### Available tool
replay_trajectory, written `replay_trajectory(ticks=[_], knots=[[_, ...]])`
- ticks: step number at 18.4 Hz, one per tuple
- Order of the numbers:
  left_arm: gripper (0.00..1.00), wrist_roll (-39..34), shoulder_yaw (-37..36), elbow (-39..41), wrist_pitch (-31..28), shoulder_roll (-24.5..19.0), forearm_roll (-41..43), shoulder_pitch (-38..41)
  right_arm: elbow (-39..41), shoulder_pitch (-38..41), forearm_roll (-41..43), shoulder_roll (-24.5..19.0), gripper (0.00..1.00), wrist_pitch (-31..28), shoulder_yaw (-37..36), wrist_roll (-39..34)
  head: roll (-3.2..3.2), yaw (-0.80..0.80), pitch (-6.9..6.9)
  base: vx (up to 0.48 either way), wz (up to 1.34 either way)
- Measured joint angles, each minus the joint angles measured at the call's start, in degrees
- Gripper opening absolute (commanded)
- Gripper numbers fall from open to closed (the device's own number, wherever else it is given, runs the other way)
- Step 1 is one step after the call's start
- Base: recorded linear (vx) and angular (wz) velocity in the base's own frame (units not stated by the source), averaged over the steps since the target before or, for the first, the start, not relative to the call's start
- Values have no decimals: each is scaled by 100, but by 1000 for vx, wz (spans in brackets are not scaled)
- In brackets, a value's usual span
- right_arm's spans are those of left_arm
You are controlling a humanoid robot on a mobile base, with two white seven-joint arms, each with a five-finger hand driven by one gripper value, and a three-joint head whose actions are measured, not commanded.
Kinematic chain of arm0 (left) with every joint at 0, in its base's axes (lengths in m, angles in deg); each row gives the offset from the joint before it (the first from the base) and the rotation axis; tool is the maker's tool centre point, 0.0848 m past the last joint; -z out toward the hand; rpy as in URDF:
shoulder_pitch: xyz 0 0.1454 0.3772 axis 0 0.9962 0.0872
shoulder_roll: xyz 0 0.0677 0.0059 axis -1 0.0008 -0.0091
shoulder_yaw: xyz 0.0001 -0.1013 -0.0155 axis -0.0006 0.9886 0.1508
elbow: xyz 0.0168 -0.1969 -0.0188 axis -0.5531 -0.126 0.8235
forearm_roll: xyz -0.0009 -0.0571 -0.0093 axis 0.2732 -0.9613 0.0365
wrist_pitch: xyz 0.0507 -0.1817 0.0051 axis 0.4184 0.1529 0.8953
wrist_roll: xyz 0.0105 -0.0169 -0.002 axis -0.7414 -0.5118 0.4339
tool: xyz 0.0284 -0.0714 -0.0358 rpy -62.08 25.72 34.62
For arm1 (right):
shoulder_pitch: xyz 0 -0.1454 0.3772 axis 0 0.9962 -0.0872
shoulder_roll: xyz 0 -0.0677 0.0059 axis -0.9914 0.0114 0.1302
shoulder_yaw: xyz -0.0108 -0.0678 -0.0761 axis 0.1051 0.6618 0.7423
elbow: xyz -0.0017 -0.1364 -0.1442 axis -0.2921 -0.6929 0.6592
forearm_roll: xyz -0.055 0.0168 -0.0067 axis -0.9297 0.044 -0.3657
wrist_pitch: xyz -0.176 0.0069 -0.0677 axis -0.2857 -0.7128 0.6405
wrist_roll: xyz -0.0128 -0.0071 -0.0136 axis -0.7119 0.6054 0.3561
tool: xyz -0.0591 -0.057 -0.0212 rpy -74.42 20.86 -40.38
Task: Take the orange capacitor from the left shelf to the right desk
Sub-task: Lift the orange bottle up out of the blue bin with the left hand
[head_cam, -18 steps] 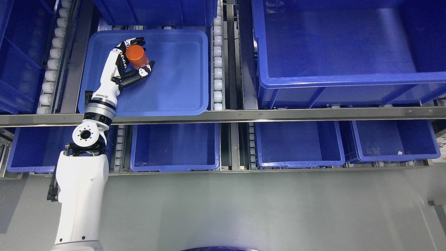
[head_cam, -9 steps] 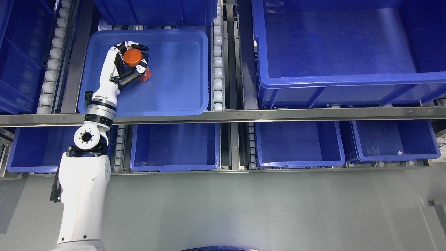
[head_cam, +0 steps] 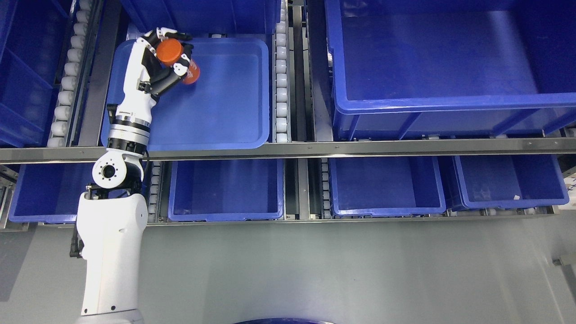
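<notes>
My left robot hand (head_cam: 168, 60), at the upper left of the frame, grips the smooth orange cylindrical capacitor (head_cam: 176, 60). I hold it tilted above the shallow blue plastic tray (head_cam: 234, 112), so it can leave the shelf.

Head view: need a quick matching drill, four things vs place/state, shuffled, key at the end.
Things:
1. orange capacitor
2. left hand
3. shallow blue tray
4. large deep blue bin

Place or state:
a. upper shelf, right side
b. upper shelf, left side, under the hand
c. tilted, gripped between fingers
d. curled shut around a cylinder

Pairs: 1-c, 2-d, 3-b, 4-a
</notes>
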Motion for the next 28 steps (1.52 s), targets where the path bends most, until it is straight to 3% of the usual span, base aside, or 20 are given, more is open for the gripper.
replay_trajectory(ticks=[7, 11, 16, 22, 28], knots=[[1, 13, -69, 591, 1688, 72, -182, 616, 0, -6, 0, 0, 100, -16, 0, -15, 0, 0, 0, 0, 0], [1, 13, -133, 798, 2237, 97, -216, 1089, 0, -7, 0, 0, 100, -17, 0, -18, 0, 0, 0, 0, 0], [1, -43, -175, 957, 2371, 116, -233, 1352, 0, 13, 0, 0, 100, -39, 0, -23, 0, 0, 0, 0, 0], [1, -903, -204, 1072, 2096, 130, -242, 1420, 0, -3, 0, 0, 100, -41, 0, -24, 0, 0, 0, 0, 0], [1, -1183, -223, 1134, 2004, 138, -240, 1396, 0, -6, 0, 0, 100, -17, 0, -25, 0, 0, 0, 0, 0]])
